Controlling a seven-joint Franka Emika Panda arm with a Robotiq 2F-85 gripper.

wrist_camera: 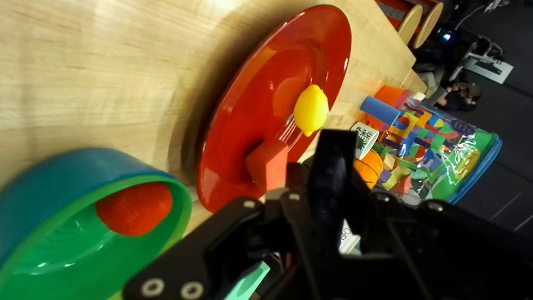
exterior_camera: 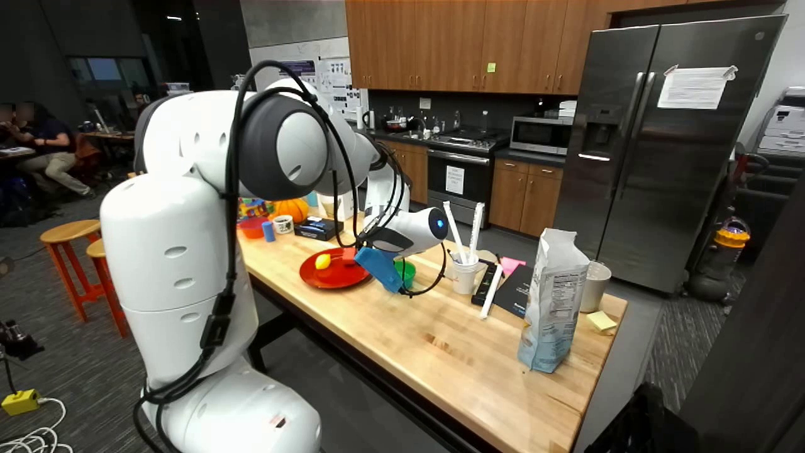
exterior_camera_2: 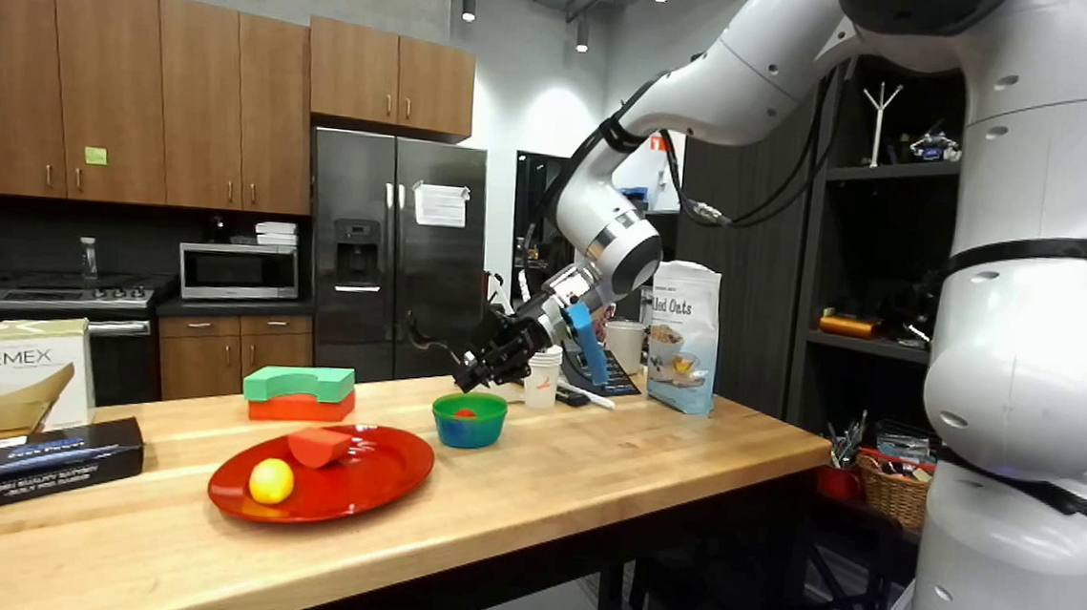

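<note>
My gripper point(exterior_camera_2: 468, 374) hangs tilted over the bowl, its tips pointing down near the rim. In the wrist view, the tips of the gripper point(wrist_camera: 335, 146) stand a little apart, closed on a dark, blurred object. Green inside and blue outside, the bowl point(exterior_camera_2: 468, 433) holds a red round thing point(wrist_camera: 135, 208). Beside it, the red plate point(exterior_camera_2: 364, 474) carries a yellow lemon point(wrist_camera: 311, 110) and a red block point(wrist_camera: 270, 162). In an exterior view, the blue piece on the wrist point(exterior_camera: 380, 267) hides the fingers.
Behind the plate a green arch block point(exterior_camera_2: 299, 383) rests on a red block. A CHEMEX box point(exterior_camera_2: 6, 392) and a black box point(exterior_camera_2: 40, 466) stand at one end. Paper cups point(exterior_camera: 465, 277) with white sticks and an oats bag point(exterior_camera: 553, 302) stand toward the opposite end.
</note>
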